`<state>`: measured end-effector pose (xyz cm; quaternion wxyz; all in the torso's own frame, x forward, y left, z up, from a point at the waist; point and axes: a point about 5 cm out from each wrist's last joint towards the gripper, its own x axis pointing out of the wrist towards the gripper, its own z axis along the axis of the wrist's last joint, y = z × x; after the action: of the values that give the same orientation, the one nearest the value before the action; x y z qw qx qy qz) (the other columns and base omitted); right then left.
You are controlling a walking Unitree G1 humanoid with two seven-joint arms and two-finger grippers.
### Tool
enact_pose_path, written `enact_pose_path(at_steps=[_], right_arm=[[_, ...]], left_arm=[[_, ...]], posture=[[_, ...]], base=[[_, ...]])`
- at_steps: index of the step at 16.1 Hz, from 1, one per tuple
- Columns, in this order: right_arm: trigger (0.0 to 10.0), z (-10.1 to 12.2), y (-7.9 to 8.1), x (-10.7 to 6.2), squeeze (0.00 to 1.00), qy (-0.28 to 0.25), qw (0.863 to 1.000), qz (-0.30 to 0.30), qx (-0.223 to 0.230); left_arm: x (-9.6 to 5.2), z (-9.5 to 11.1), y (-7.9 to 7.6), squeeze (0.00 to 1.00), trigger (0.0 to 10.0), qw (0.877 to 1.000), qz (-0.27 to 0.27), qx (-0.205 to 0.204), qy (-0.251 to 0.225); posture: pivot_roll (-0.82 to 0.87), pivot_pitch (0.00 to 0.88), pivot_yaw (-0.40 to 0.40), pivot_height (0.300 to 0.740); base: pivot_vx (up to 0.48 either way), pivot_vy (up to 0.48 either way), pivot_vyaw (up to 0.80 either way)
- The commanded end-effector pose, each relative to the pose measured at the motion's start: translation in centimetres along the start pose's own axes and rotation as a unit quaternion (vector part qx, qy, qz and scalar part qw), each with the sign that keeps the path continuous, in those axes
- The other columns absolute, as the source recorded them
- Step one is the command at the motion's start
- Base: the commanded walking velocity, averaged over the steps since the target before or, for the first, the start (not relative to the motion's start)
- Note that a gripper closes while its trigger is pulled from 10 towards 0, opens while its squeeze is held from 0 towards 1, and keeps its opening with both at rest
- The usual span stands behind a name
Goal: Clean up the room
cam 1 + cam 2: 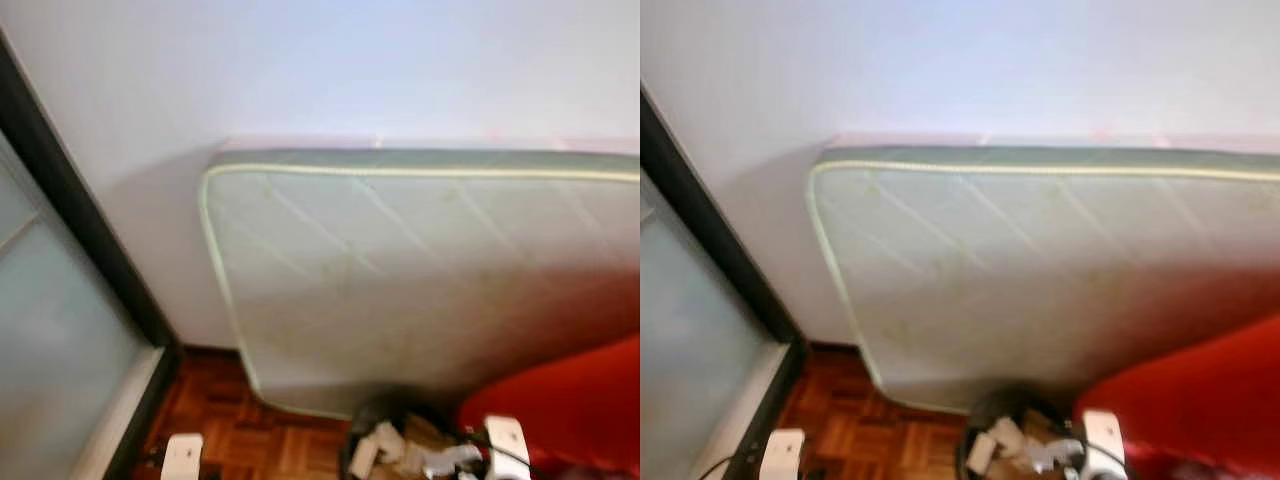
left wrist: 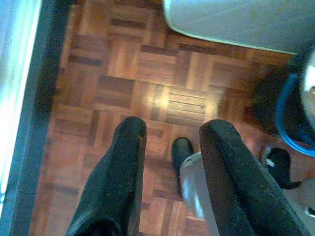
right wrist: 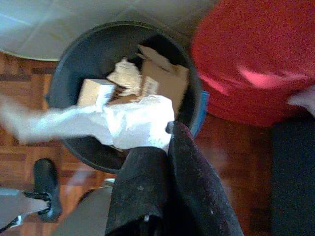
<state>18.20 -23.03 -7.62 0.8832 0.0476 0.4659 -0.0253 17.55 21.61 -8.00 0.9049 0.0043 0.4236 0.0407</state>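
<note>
A round black bin (image 3: pixel 83 54) stands on the parquet floor, holding cardboard pieces (image 3: pixel 162 78) and crumpled paper; it also appears at the bottom of the head view as the bin (image 1: pixel 400 445). My right gripper (image 3: pixel 165 142) hangs just above its rim, shut on a white crumpled plastic wrapper (image 3: pixel 123 120) that trails over the bin's opening. My left gripper (image 2: pixel 170 135) hangs open over bare parquet (image 2: pixel 147 73), nothing between its fingers.
A pale green mattress (image 1: pixel 420 260) leans against the white wall. A red beanbag-like cushion (image 1: pixel 570 400) lies right of the bin. A dark-framed glass door (image 1: pixel 60 300) runs along the left. My foot (image 2: pixel 183 152) stands on the floor below.
</note>
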Motion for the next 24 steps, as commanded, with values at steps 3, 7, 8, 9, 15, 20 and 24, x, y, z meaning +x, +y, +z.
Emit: enact_pose_path(at_steps=[3, 7, 8, 9, 15, 20, 24], right_arm=[[10.0, 1.5, 0.6, 0.2, 0.00, -0.039, 0.999, 0.010, 0.011], [10.0, 2.2, 1.2, 0.3, 0.00, -0.069, 0.997, 0.032, 0.010], [10.0, 2.6, 1.2, 0.3, 0.00, -0.083, 0.996, 0.031, 0.017], [10.0, 2.8, 1.3, 0.3, 0.00, -0.088, 0.995, 0.031, 0.018], [10.0, 3.6, 1.4, 0.2, 0.00, -0.113, 0.993, 0.035, 0.031], [10.0, 4.2, 3.8, 0.5, 0.00, -0.148, 0.987, 0.055, 0.017], [10.0, 3.0, 6.6, 0.8, 0.00, -0.127, 0.990, 0.059, -0.013]], left_arm=[[0.0, 0.2, 0.2, 0.00, 10.0, 1.000, 0.009, -0.007, -0.011], [0.2, 1.3, 0.6, 0.00, 10.0, 0.999, 0.022, -0.021, -0.028], [0.3, 1.8, 0.6, 0.00, 10.0, 0.999, 0.022, -0.018, -0.034], [0.3, 2.0, 0.6, 0.00, 10.0, 0.999, 0.023, -0.019, -0.038], [0.5, 3.4, 1.2, 0.00, 10.0, 0.996, 0.039, -0.049, -0.065], [0.4, 3.3, 0.7, 0.00, 10.0, 0.994, 0.038, -0.058, -0.080], [0.4, 3.6, 0.4, 0.00, 10.0, 0.993, 0.039, -0.064, -0.091]], posture=[[-0.01, 0.008, 0.000, 0.740], [-0.02, 0.009, 0.014, 0.740], [-0.01, 0.011, 0.014, 0.740], [0.00, 0.011, 0.014, 0.740], [0.03, 0.035, 0.006, 0.740], [0.02, 0.078, 0.003, 0.740], [0.04, 0.049, -0.010, 0.725]], base=[[0.000, 0.000, 0.00], [0.000, 0.000, 0.00], [0.000, 0.000, 0.00], [0.000, 0.000, 0.00], [0.000, 0.000, 0.00], [0.000, 0.000, 0.00], [0.000, 0.000, 0.00]])
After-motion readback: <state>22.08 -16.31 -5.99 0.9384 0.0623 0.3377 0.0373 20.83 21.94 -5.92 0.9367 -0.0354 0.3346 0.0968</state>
